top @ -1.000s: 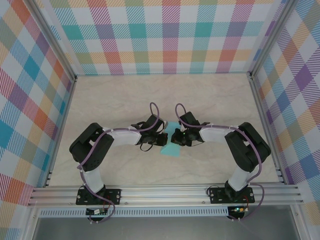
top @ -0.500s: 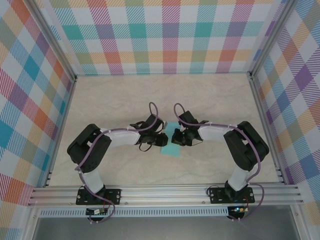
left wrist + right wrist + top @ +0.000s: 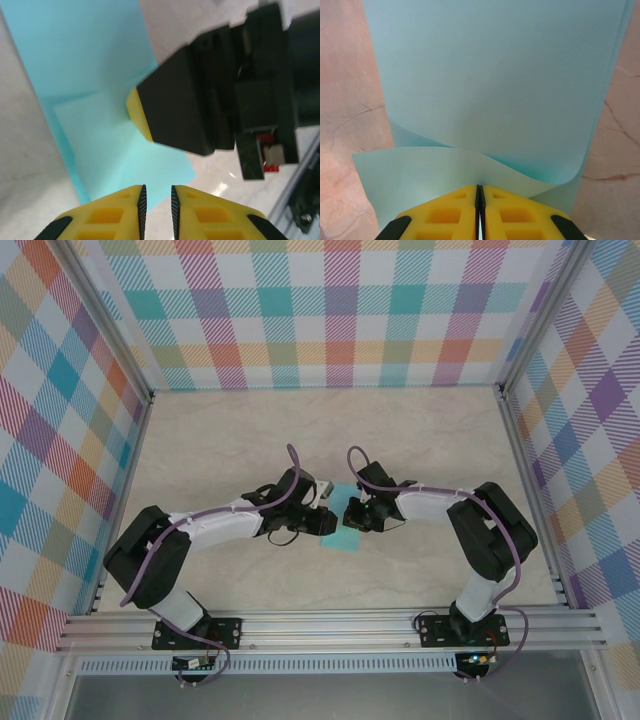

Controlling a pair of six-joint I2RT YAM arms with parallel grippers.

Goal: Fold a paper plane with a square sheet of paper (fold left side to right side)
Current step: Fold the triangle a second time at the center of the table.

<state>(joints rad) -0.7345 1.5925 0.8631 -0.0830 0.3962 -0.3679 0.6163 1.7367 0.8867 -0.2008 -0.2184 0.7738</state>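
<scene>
The light-turquoise square sheet of paper lies on the table between the two arms. My right gripper is shut on one edge of it. In the right wrist view the pinched flap curls up from the flat sheet to the right gripper. My left gripper hovers at the sheet's left edge. In the left wrist view the left gripper shows a narrow gap with nothing in it, above the sheet, facing the right gripper's black body. The paper plane is out of view.
The pale marbled tabletop is ringed by multicoloured plaid walls. An aluminium rail with both arm bases runs along the near edge. Purple cables loop over both wrists.
The left arm has raised its gripper a little. Its jaws went from shut to slightly apart. The right gripper kept its grip and barely moved.
</scene>
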